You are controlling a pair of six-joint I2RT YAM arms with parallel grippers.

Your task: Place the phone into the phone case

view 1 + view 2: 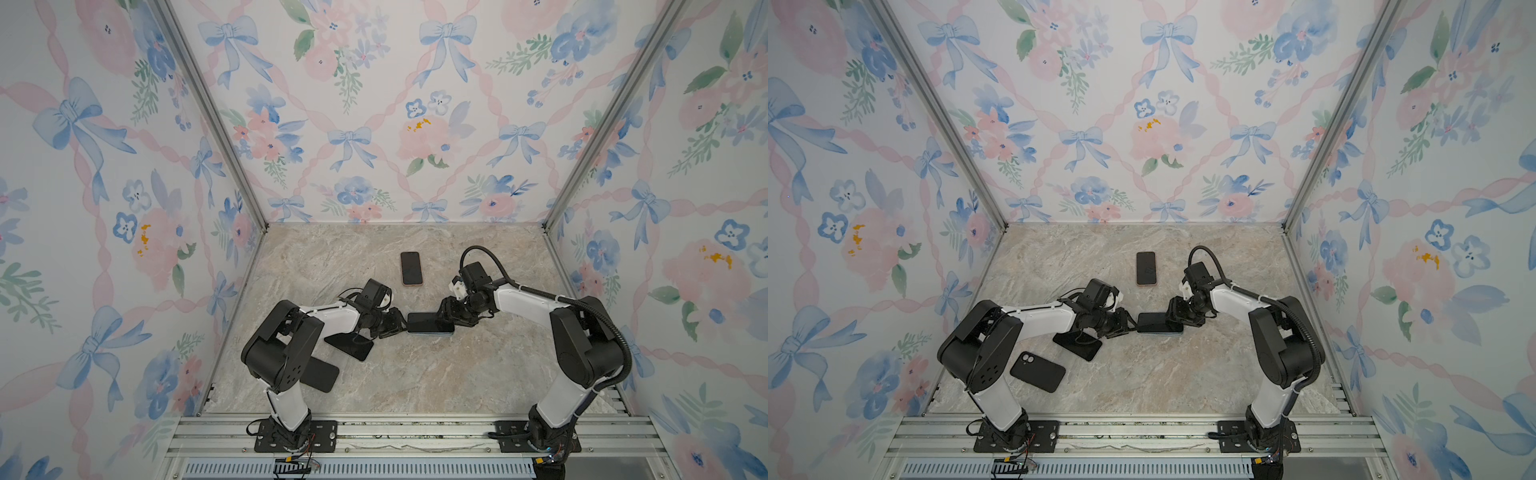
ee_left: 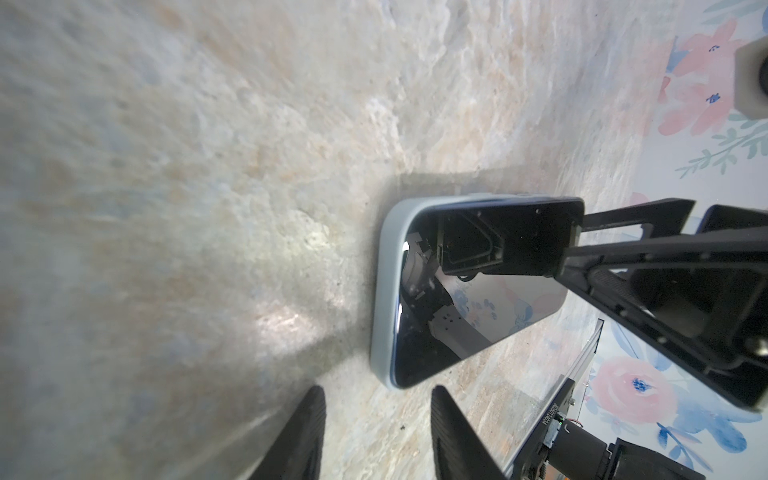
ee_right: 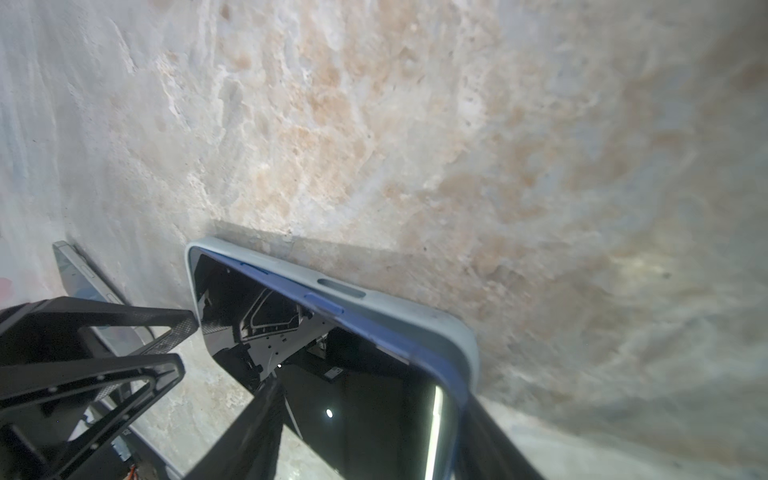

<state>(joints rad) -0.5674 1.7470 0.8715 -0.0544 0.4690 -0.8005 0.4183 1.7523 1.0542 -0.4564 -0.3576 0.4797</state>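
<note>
Phone (image 1: 426, 321) in phone case (image 2: 380, 299) lies between left claw (image 1: 402, 327) and right claw (image 1: 443, 316).

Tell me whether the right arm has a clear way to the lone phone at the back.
Probably yes: the lone phone lies flat on the table just beyond the right gripper, whose jaws stand open, and nothing lies between them.

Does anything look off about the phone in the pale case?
Yes. The phone is not flush in the pale case: in the right wrist view its blue side edge rides above the case rim along one long side, so it looks only partly pressed in.
</note>
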